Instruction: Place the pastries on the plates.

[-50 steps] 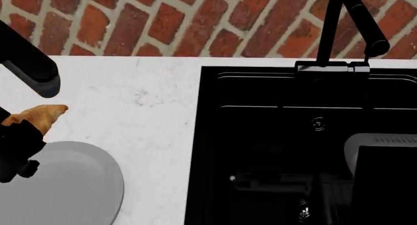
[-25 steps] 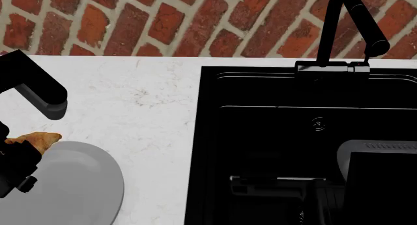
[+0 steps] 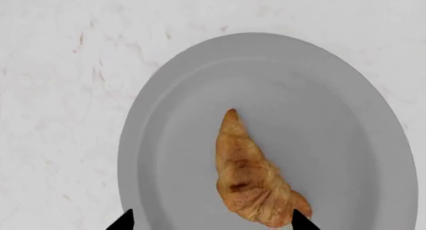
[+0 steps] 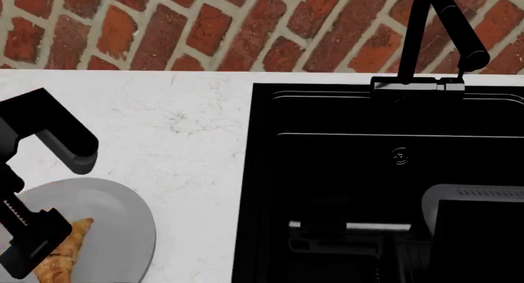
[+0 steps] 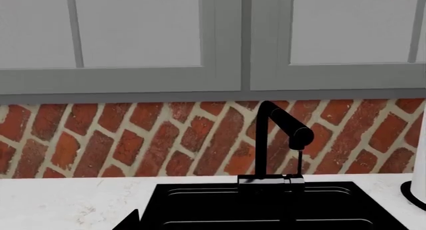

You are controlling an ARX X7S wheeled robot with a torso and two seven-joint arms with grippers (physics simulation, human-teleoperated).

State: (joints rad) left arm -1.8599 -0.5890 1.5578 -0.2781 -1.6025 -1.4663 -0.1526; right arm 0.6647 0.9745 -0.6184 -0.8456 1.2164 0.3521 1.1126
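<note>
One croissant (image 3: 252, 180) | on plate (image 3: 346, 120) | between left claw (image 3: 211, 221) tips

Evenly and softly lit, sharp throughout, without blur, glare or edge distortion. Very dark inside the black sink (image 4: 385, 185), swallowing detail there. Only faint shading under the croissant (image 3: 250, 172) on the plate (image 3: 346, 105).

A white marble-look countertop (image 4: 188, 142) with faint brownish veining runs along the far wall. Set into it on the right is a matte black sink (image 4: 360, 172), with a tall black angular faucet (image 4: 434, 37) standing at its far edge. Behind rises a backsplash of red bricks (image 5: 133, 140) laid diagonally in pale mortar. Above it hang grey panelled cabinets (image 5: 199, 40). The light is even and soft.
</note>
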